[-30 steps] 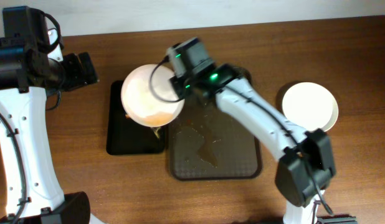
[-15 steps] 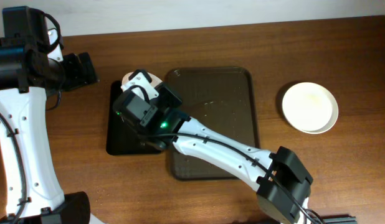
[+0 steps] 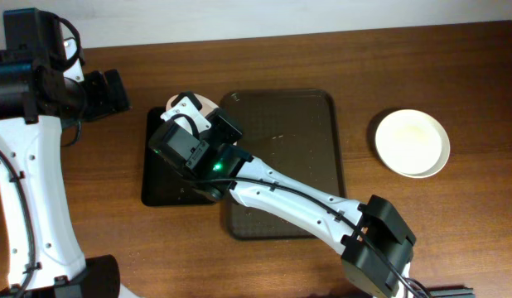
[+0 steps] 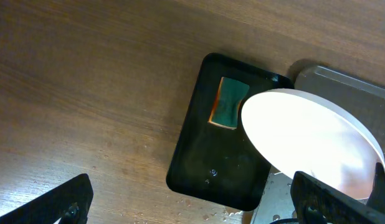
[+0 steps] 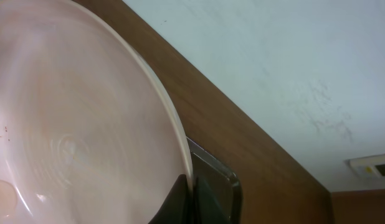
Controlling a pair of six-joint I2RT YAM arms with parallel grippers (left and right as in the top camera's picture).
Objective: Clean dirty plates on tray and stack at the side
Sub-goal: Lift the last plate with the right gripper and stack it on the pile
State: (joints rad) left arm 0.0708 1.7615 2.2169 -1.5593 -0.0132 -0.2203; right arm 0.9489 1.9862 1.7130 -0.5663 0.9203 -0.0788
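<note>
My right gripper [image 5: 191, 194] is shut on the rim of a white plate [image 5: 74, 124]. It holds the plate tilted on edge over the small black tray [image 3: 169, 186]. The plate has a faint orange smear and tiny specks. From overhead only a sliver of the plate [image 3: 208, 104] shows behind the right wrist [image 3: 190, 141]. In the left wrist view the plate [image 4: 311, 140] hangs over the black tray [image 4: 205, 155]. The brown tray [image 3: 310, 124] holds no plates. A clean white plate [image 3: 412, 142] sits at the right. My left gripper [image 4: 205, 205] is open and empty, left of the black tray.
A green and orange sponge [image 4: 228, 102] lies at the far end of the black tray. Water drops and crumbs lie on the brown tray and on the table beside the black tray. The left arm [image 3: 41, 83] stands at the far left.
The right arm moved up a little over the black tray and turned the plate from face-up to on edge. It has barely moved in the last half second. The left arm is still.
</note>
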